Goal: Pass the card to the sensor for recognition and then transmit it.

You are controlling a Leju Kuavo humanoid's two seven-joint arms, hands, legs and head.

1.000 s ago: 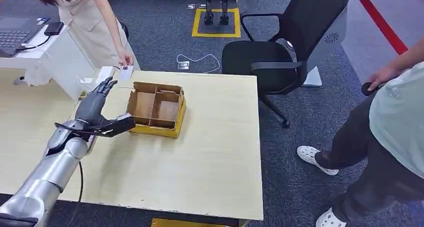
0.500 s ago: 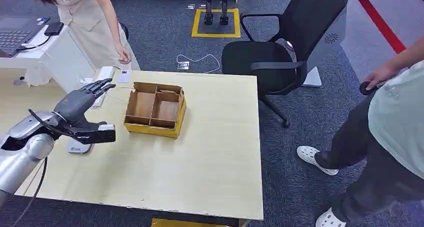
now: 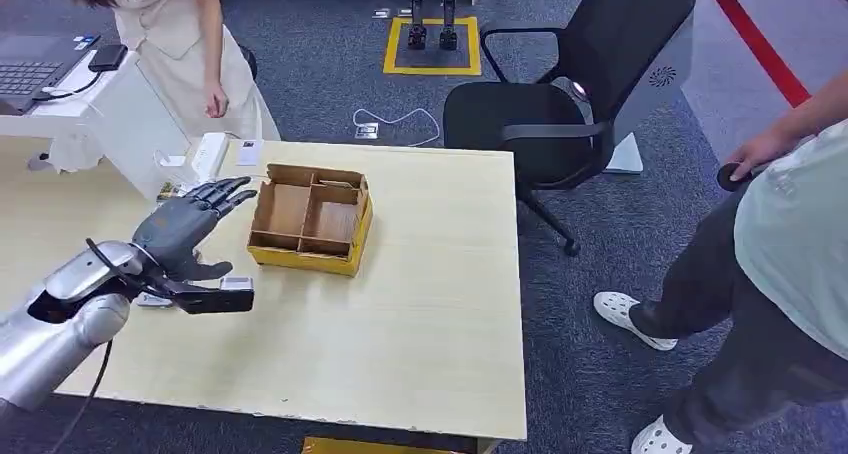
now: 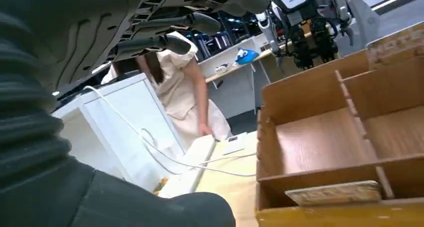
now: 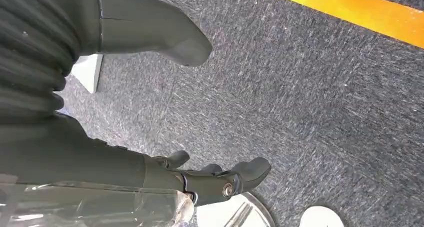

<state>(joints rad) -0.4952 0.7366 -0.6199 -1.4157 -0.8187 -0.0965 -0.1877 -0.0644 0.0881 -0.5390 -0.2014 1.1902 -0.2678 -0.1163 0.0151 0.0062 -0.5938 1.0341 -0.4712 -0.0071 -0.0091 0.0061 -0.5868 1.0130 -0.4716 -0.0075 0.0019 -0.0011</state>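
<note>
Head view: left hand [image 3: 185, 236], fingers [image 3: 228, 189] spread and empty, beside the cardboard box [image 3: 312, 219], bare table [image 3: 430, 304] rightward.

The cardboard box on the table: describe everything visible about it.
The cardboard box is a shallow open-topped tray of brown corrugated board with a yellow outer face, split by thin dividers into compartments. It sits flat on the pale wooden table, ahead of the left hand, which does not touch it. The compartments look empty; a loose flap lies along its near rim in the left wrist view.
</note>
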